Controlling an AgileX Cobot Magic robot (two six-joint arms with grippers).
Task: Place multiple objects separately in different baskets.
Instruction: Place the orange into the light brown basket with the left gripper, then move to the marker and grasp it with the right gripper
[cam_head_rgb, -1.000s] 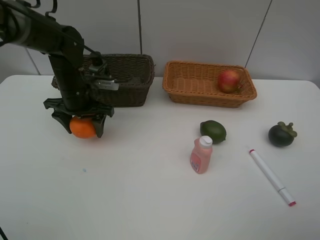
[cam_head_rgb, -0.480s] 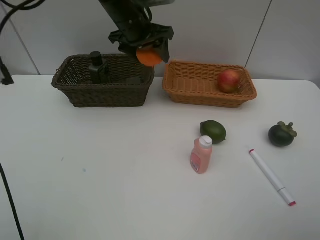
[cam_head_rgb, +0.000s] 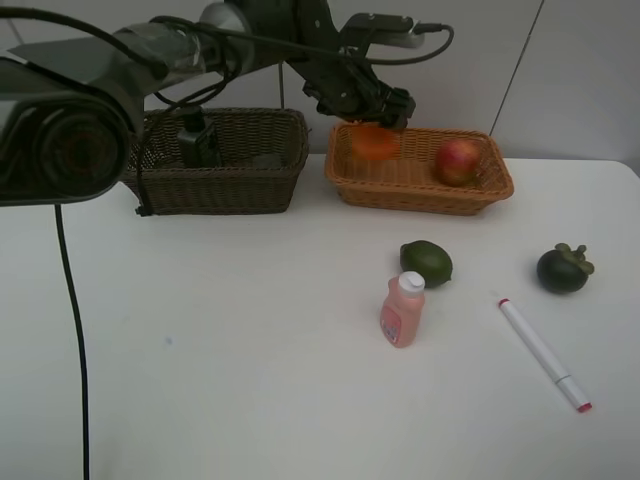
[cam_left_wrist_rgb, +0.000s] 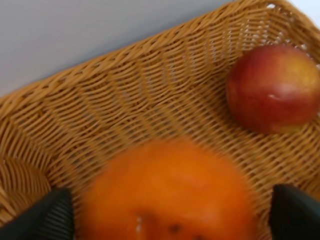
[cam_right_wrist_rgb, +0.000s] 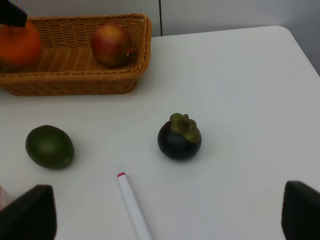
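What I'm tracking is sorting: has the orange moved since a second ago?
Yes: the orange went rightward, from in front of the dark basket to the tan basket.
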